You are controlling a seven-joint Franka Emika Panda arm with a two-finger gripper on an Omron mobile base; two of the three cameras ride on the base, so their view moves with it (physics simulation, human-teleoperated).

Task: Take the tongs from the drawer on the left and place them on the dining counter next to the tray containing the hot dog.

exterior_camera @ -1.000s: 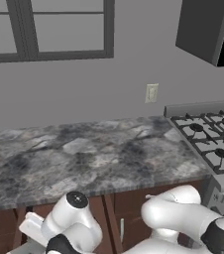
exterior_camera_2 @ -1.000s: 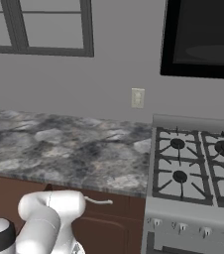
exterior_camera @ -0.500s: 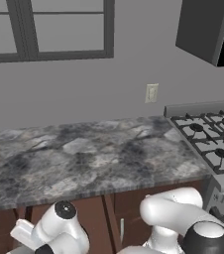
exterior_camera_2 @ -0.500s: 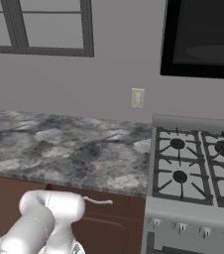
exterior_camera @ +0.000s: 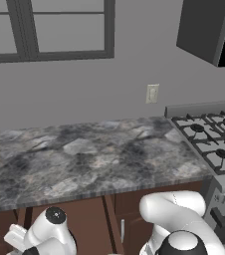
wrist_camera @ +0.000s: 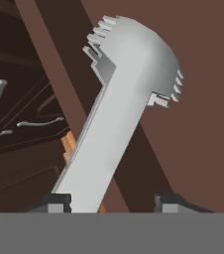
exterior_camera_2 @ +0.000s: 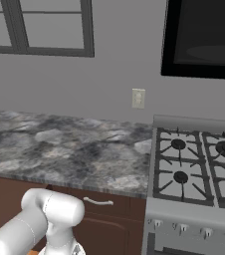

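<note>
- Two small dark fingers of mine stand at the bottom of the hand view, set apart from each other.
- Between them rise the tongs, pale grey and long, with a wide toothed tip at the top.
- One finger looks like it sits right at the edge of the tongs. The other finger is a little way off, with a gap between it and the tongs, so my fingers are apart and not squeezing.
- Behind the tongs is the reddish-brown inside of the drawer. A lighter brown strip runs slantwise across it.
- A small orange bit peeks out just beside the tongs. I cannot tell what it is.
- Off to one side are dark wood fronts with thin silver handles.
- From the base views, my white arm bends down low in front of the brown cupboards.
- Above it is a grey marbled bench, and beside that is a stove with black burners.
- On the grey wall are a white outlet and a window.
</note>
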